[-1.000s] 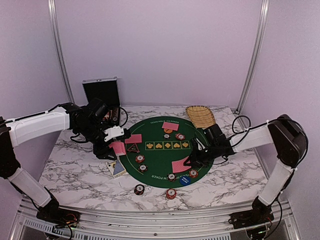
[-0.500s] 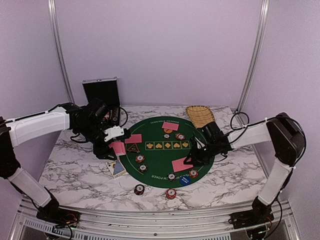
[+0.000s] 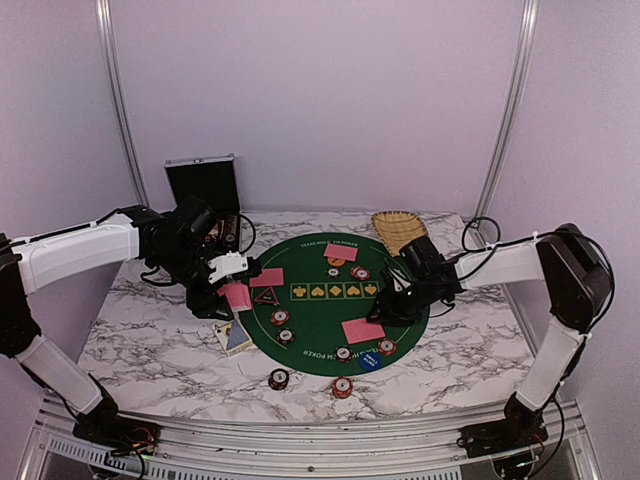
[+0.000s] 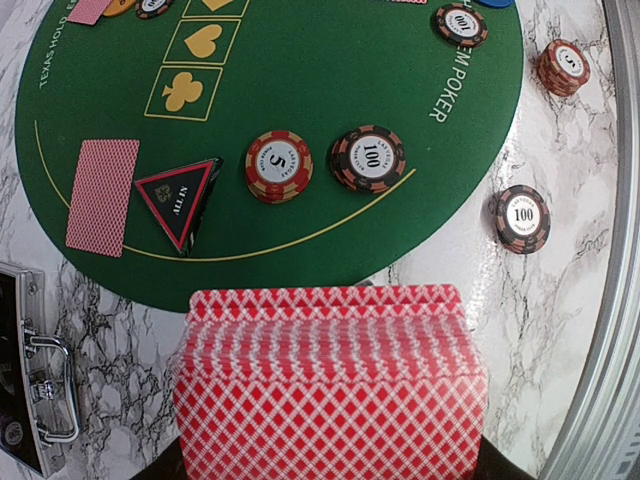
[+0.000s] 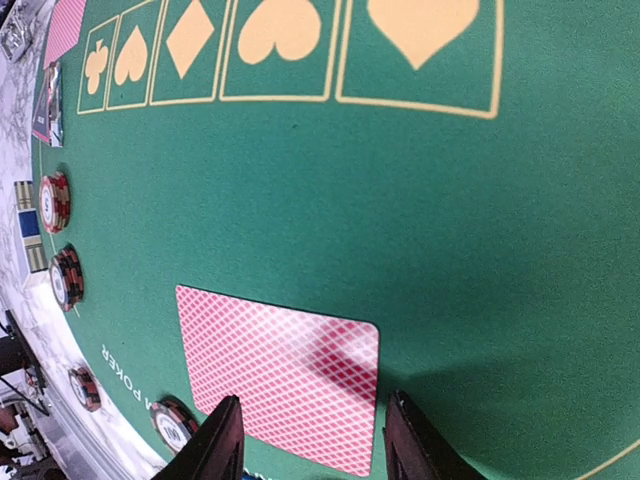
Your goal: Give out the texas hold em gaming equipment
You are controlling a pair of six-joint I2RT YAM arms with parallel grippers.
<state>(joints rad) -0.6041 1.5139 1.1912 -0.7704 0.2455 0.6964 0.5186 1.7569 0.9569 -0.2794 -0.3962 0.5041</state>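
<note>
1. I read the step in hand as dealing: one card per seat, and the near-right seat has just got its own.
2. My right gripper (image 5: pixel 312 425) hangs low over the mat (image 5: pixel 300 200) with its fingers apart. The card (image 5: pixel 285 385) lies flat and face down beneath them, and I see nothing pinched.
3. My left gripper (image 3: pixel 235 296) sits at the mat's left edge, clamped on the deck (image 4: pixel 330 390), which it holds above the table with the red backs up.
4. Two more single cards already lie on the mat, one (image 4: pixel 102 195) just beside the marker (image 4: pixel 180 200) and one (image 3: pixel 340 252) at the far side. Chips (image 4: pixel 368 158) sit on the mat near the seats, with some off it on the marble.
5. Next, I judge, the right arm must lift straight up so a finger does not drag the card, then cross to the deck.
6. That pick calls for a steady deck and a pinch on the top card alone. The backs look slick and stacked tight, so I could easily lift two.
</note>
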